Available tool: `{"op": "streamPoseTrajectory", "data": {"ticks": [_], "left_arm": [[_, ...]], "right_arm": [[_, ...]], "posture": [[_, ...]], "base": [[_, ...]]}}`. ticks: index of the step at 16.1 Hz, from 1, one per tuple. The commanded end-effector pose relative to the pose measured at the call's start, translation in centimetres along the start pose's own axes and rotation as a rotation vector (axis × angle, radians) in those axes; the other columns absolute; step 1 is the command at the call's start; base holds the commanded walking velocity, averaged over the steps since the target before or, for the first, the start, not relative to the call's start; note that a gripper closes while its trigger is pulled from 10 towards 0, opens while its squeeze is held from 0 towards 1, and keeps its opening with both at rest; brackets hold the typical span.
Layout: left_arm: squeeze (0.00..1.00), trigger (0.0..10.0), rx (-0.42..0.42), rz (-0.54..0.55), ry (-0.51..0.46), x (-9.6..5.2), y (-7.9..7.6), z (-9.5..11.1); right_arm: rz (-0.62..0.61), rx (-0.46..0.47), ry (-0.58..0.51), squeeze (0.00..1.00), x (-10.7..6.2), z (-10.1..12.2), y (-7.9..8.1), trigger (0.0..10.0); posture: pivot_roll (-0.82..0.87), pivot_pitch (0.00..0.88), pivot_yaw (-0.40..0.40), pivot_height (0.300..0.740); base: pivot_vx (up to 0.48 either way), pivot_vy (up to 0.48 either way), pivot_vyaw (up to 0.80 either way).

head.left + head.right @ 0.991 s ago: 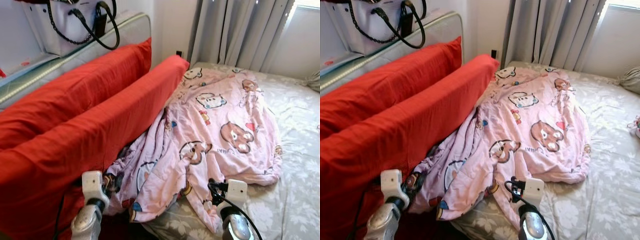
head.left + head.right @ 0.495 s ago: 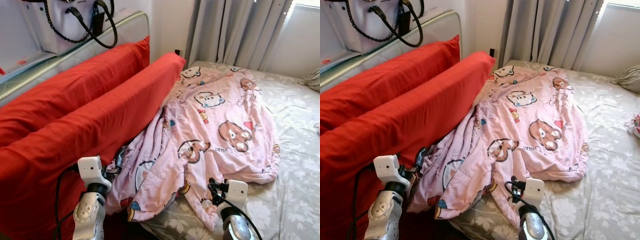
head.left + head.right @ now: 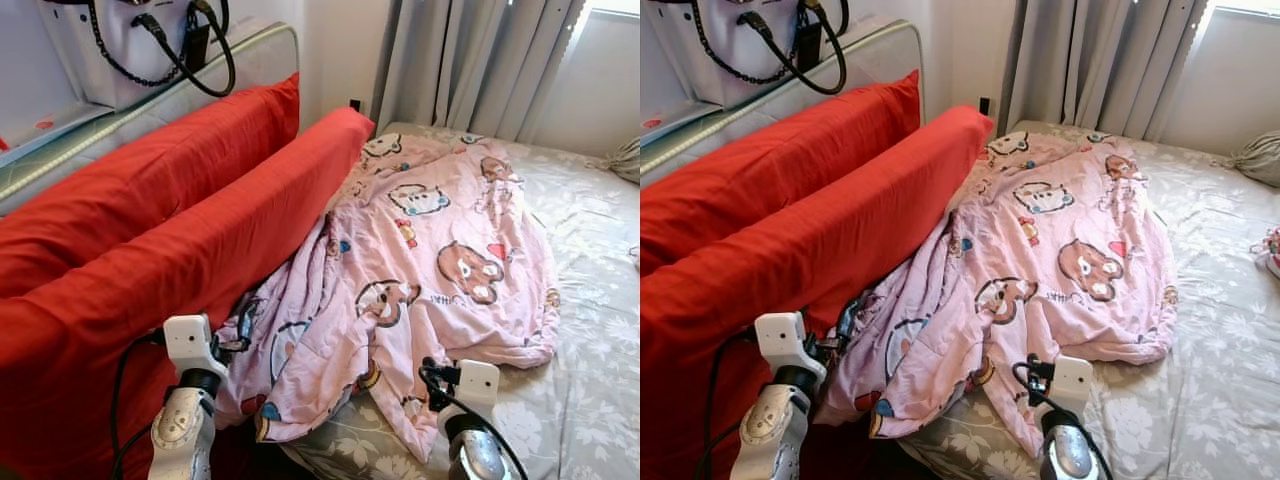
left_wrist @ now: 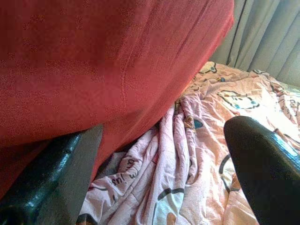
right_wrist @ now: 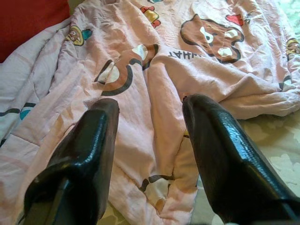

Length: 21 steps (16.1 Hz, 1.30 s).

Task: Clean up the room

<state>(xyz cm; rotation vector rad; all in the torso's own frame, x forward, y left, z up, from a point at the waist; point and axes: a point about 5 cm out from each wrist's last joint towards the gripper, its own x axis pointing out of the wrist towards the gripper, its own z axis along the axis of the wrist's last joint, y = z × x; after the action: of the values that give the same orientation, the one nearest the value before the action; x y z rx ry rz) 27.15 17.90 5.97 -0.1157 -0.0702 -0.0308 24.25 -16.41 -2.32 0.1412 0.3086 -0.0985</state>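
Observation:
A pink cartoon-print blanket point(image 3: 440, 250) lies crumpled across the bed, its left edge tucked against two long red pillows point(image 3: 170, 230). My left gripper point(image 4: 164, 178) is open, low beside the front red pillow point(image 4: 108, 61) and right at the blanket's bunched edge point(image 4: 187, 154). In the head view it sits at the lower left point(image 3: 238, 328). My right gripper point(image 5: 150, 140) is open too, its fingers hovering just over the blanket's near corner point(image 5: 159, 84) without holding any cloth. It shows at the bottom point(image 3: 432, 378).
A white handbag point(image 3: 130, 50) with black handles stands on the headboard ledge behind the pillows. Grey curtains point(image 3: 480, 60) hang at the back. The grey floral sheet point(image 3: 590, 330) lies bare to the right, with a cloth bundle point(image 3: 1255, 155) at the far edge.
My left arm has lifted and reached a little forward to the blanket's edge by the red pillow. The right arm has hardly moved.

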Motion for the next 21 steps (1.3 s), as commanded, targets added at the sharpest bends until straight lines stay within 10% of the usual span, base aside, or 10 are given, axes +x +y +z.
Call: {"op": "streamPoseTrajectory", "data": {"ticks": [1,21], "left_arm": [[0.00,10.0,0.005,-0.002,-0.004,0.0,0.1,0.2],[0.00,10.0,-0.027,0.029,0.239,-2.8,1.7,-4.6]], "right_arm": [[0.010,-0.004,-0.007,0.00,0.0,0.1,0.2,10.0],[0.046,-0.035,-0.006,0.00,0.5,0.5,0.8,10.0]], "posture": [[0.05,0.000,-0.022,0.695],[0.05,0.000,-0.023,0.661]], "base": [[0.000,0.000,0.00],[0.000,0.000,0.00]]}}
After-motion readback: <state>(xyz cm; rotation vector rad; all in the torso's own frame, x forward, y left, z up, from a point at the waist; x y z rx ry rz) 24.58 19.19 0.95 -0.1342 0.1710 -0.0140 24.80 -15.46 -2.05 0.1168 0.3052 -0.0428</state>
